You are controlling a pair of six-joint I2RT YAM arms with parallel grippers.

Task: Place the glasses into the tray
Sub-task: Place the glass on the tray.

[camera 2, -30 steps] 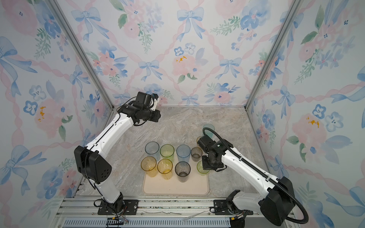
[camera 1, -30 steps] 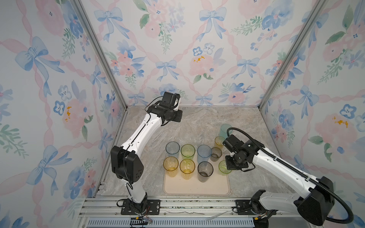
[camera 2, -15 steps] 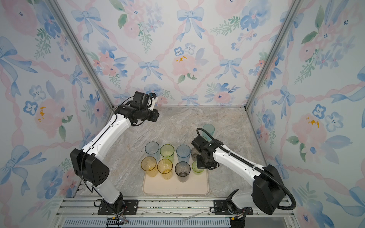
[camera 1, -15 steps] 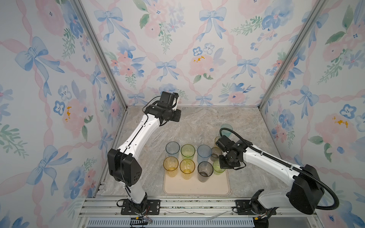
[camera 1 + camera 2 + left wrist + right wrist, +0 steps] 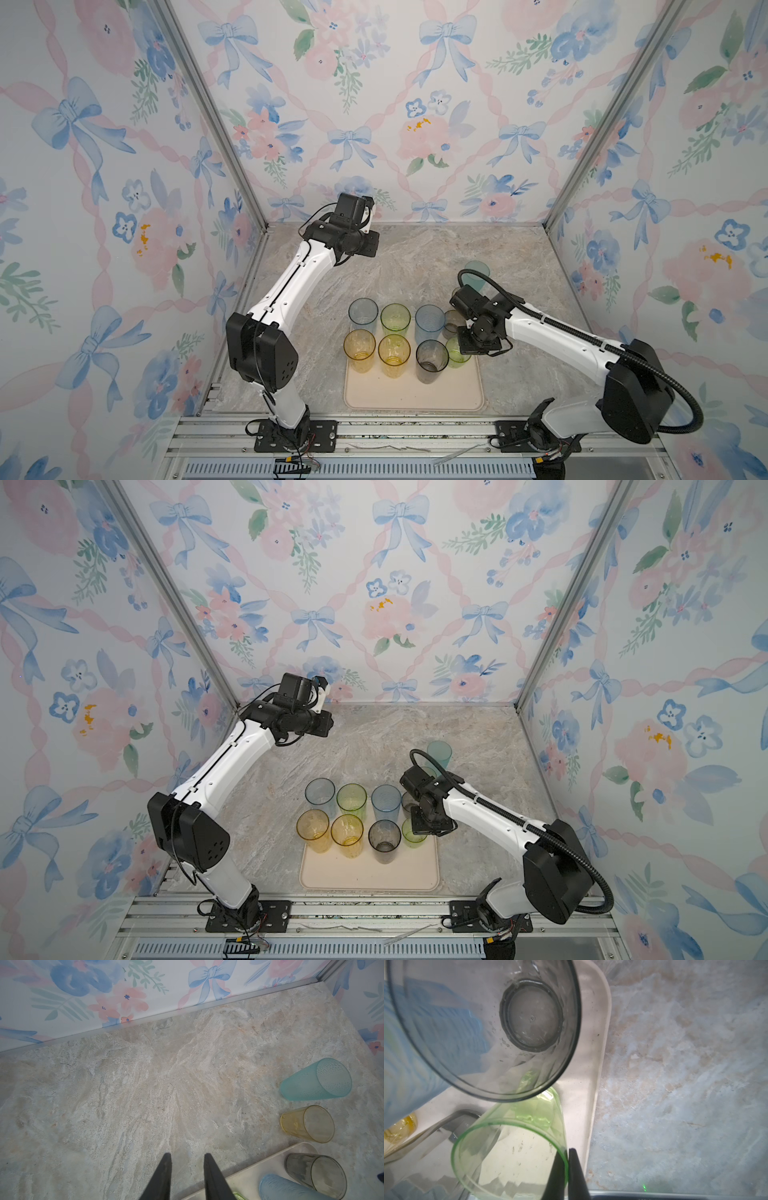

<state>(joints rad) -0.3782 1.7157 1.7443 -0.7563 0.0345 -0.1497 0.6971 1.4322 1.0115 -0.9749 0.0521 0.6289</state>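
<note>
1. The marbled worktop (image 5: pixel 415 266) carries everything.
2. The tray (image 5: pixel 411 395) lies at the worktop's near middle, and its near half is bare.
3. Six tall glasses stand upright on the tray in two rows.
   - The far row holds the blue-grey glass (image 5: pixel 363 311), the tall green glass (image 5: pixel 395 318) and the blue glass (image 5: pixel 429 320).
   - The near row holds the amber glass (image 5: pixel 359 347), the yellow glass (image 5: pixel 394 349) and the smoky grey glass (image 5: pixel 432 359).
4. The teal glass (image 5: pixel 477 270) stands upright on the worktop, off the tray, toward the far right.
5. There are three short glasses.
   - The short smoky glass (image 5: pixel 452 322) sits in the tray's far right corner, beside the blue glass.
   - The short amber glass (image 5: pixel 307 1124) stands on the worktop between the teal glass and that corner.
   - The short green glass (image 5: pixel 508 1147) is just inside the tray's right edge. I cannot tell whether its base rests there.
6. The right pincer (image 5: pixel 564 1152) is clamped on the short green glass's rim, with one finger inside and one outside.
7. The left pincer (image 5: pixel 187 1156) has its jaws a little apart. It holds nothing and hangs over bare worktop beyond the tray.
</note>
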